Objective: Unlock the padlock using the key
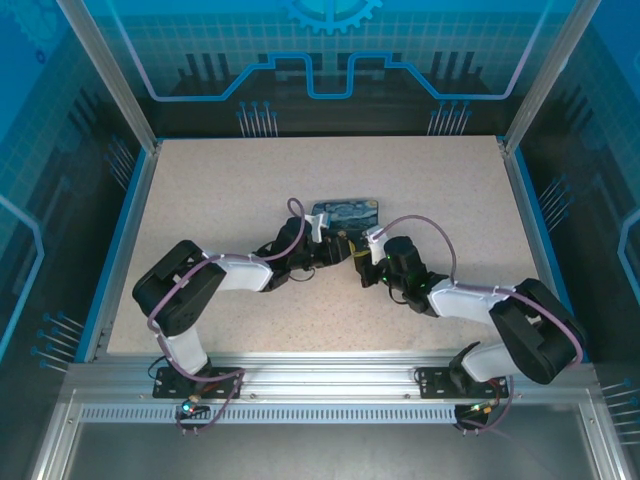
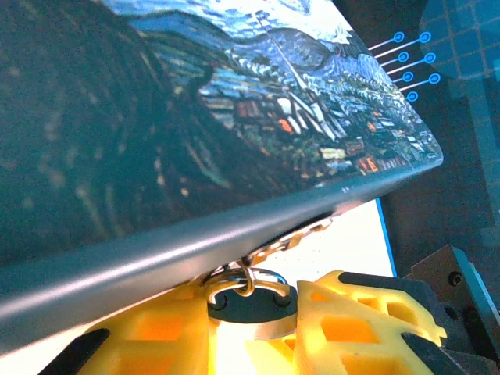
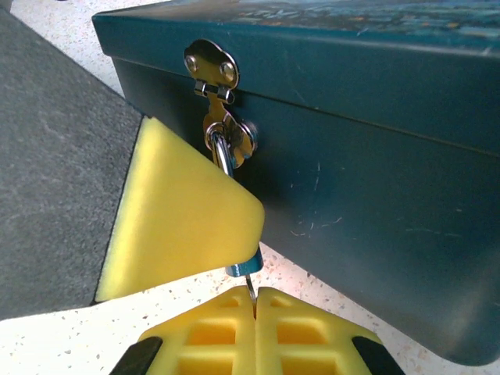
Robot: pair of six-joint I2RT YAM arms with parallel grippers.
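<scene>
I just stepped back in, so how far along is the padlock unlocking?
Done: the left gripper steadies the padlock hanging from the latch of the tin, and the right gripper is shut on the key. In hand: the key's tip meets the padlock's underside; how deep it sits is hidden. Left: turning it and freeing the shackle, which loops through the latch.

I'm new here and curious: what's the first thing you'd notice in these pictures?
The blue painted tin box in the middle of the table stands out first. At its front, the left gripper pinches a tiny padlock hanging from the clasp, and the right gripper holds a thin key under it.
</scene>
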